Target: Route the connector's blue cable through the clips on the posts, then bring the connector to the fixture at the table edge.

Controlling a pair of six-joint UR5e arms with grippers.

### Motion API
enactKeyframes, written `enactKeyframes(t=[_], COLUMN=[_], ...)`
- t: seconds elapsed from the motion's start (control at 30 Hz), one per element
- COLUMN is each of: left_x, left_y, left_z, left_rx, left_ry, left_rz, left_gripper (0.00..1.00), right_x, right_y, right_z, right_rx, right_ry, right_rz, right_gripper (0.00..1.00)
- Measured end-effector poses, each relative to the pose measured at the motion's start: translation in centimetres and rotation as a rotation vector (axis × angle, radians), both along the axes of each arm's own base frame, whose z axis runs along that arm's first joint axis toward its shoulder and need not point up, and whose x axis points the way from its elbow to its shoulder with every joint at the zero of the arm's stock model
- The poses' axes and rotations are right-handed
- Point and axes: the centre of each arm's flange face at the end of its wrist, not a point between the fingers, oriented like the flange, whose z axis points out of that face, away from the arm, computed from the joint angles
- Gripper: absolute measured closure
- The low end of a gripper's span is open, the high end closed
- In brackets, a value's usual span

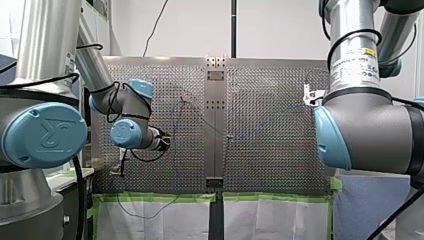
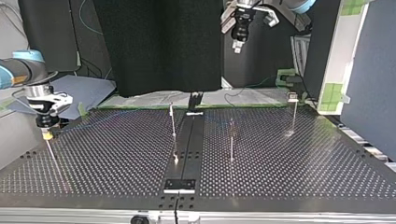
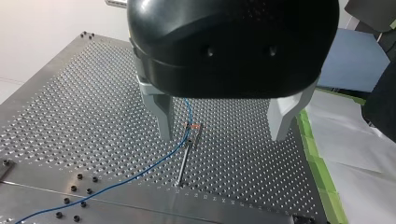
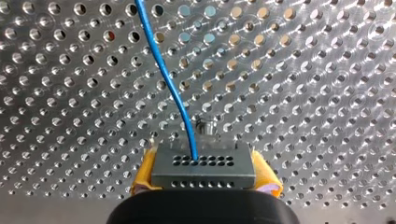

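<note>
Connector (image 4: pixel 204 169), small rigid grey block, judged light: pinched by its flanks between right gripper's (image 4: pixel 205 179) yellow pads (image 4: pixel 145 171) over the table (image 4: pixel 303 93); blue cable (image 4: pixel 170 88) thin, limp, probably snag-prone; left gripper (image 3: pixel 224 126) spread above clip post (image 3: pixel 185 161).

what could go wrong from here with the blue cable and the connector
1. The blue cable runs beside the clip on the post under my open left tool. It may not be seated and could slip off when pulled.
2. My right tool holds the connector by its sides between yellow pads. Cable tension might twist it loose.
</note>
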Motion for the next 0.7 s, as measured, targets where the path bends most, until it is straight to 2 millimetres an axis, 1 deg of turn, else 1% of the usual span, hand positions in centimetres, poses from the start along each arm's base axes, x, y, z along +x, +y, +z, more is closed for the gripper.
enactKeyframes(t=[0.7], left_x=[0.0], left_y=[0.0], left_z=[0.0], left_rx=[0.002], left_ry=[0.0], left_rz=[0.0], left_gripper=[0.0], right_x=[0.01], right_y=[-0.16], right_z=[-0.01], right_rx=[-0.009], right_ry=[-0.005], right_rz=[-0.005], right_gripper=[1.0])
